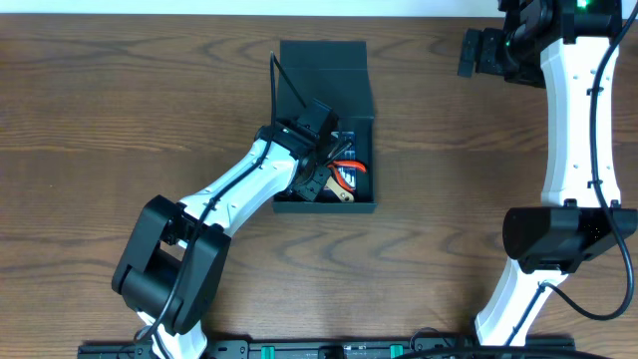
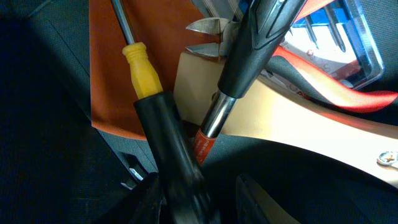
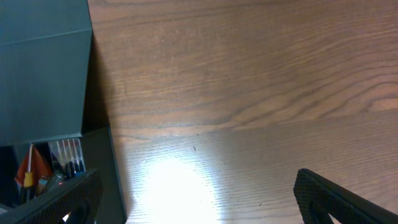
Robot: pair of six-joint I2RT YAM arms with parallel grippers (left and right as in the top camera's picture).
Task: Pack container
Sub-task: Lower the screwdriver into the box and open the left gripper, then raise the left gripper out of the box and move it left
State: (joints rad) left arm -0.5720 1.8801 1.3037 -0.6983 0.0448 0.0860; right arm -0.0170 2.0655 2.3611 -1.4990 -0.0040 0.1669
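Your left arm is reaching down into the container [image 1: 329, 208], which is sitting at the middle of the wooden table [image 1: 120, 100] with its flap lid [image 1: 322, 65] standing open on the far side. The left gripper [image 1: 321, 178] is hanging inside the box among the tools. In the left wrist view its 2 fingers [image 2: 142, 202] are flanking the black handle of a yellow-collared screwdriver [image 2: 163, 130], which is lying across an orange sheet [image 2: 109, 68]. The handle is blurring low in the frame, so you cannot tell whether the jaws are clamping it or standing loose around it. Beside it, a 2nd black-handled tool [image 2: 258, 37] is leaning over a tan handle [image 2: 298, 127], with silver plier tips [image 2: 205, 28], red grips [image 2: 342, 93] and a blue bit case [image 2: 357, 46] lying behind. Your right gripper [image 1: 482, 52] is hovering over the table's far right, well apart from the container, its fingers [image 3: 339, 199] spread wide and holding nothing.
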